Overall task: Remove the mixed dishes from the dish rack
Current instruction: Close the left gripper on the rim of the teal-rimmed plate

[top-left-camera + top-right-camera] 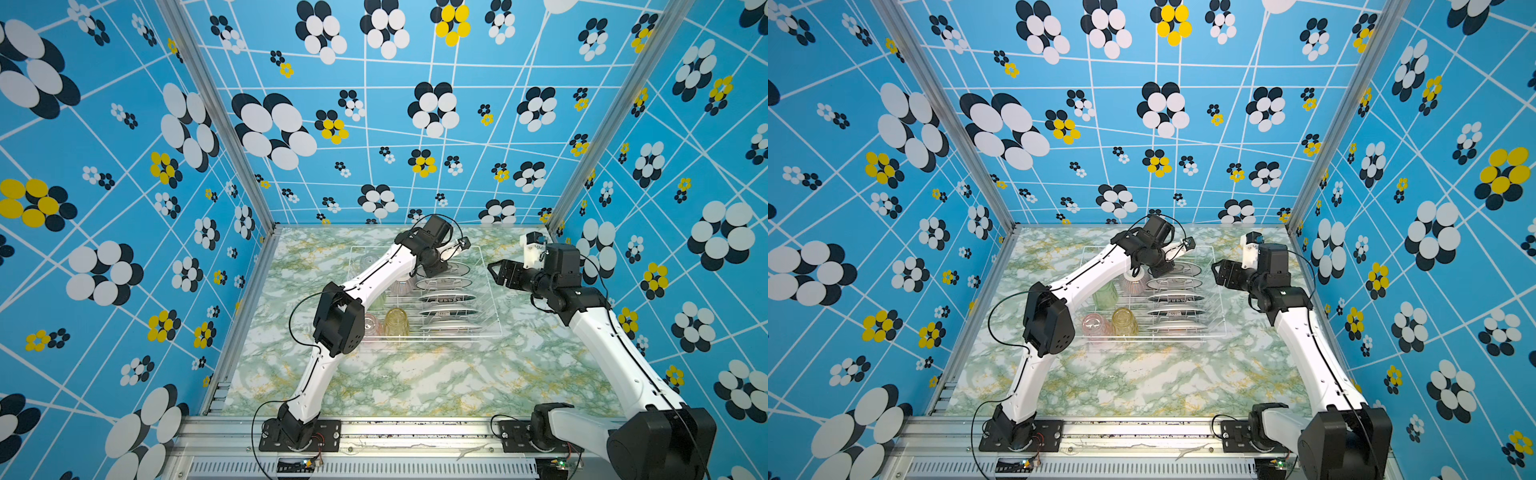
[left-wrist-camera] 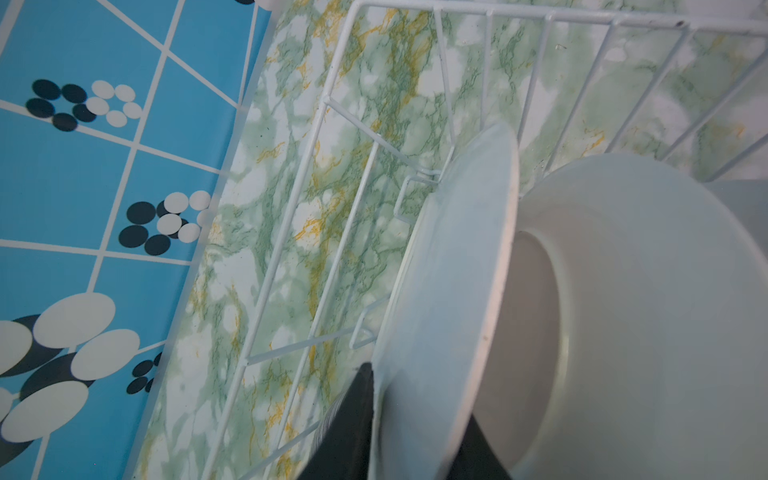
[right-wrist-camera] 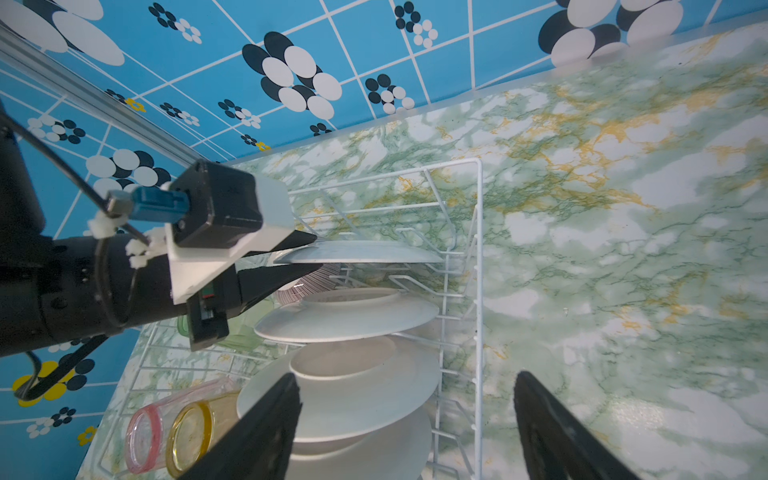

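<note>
While the dish rack (image 1: 374,247) is sitting toward the desk's (image 1: 415,382) far side, it is carrying five plates (image 1: 446,298) upright along its right side, four tumblers (image 1: 1124,321) along its left, and one bowl (image 1: 1136,284) between them. The left gripper (image 3: 318,252) is pinching the farthest plate (image 3: 365,251) by its rim, with the left arm (image 1: 374,272) lying across the tumblers and partly hiding them. The right gripper (image 1: 496,272) is hovering just beside the rack's right edge, jaws spread wide, holding nothing.
</note>
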Controlling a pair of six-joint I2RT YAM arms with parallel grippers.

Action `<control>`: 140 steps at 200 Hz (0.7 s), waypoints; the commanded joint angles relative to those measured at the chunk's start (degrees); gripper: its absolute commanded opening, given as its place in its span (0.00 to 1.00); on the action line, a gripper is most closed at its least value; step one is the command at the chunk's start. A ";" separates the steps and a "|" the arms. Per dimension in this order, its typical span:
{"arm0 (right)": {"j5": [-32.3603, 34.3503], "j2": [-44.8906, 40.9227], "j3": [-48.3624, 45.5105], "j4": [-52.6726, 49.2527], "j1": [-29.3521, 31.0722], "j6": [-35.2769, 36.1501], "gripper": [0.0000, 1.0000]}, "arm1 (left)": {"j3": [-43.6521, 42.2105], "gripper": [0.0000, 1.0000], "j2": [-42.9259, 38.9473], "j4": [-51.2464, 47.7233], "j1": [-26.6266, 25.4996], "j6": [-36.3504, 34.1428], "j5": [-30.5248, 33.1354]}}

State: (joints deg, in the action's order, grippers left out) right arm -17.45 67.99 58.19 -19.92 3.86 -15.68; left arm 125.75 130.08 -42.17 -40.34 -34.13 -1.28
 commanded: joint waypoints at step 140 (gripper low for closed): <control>0.53 -4.09 -2.32 1.24 -0.27 -0.16 0.83 | 2.40 0.00 2.37 1.92 -2.62 -3.34 9.04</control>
State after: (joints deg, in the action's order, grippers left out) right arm -17.43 64.99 57.04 -19.27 3.86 -15.70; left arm 126.82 130.85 -39.22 -42.15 -40.36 7.40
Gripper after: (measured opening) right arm 0.829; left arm 0.076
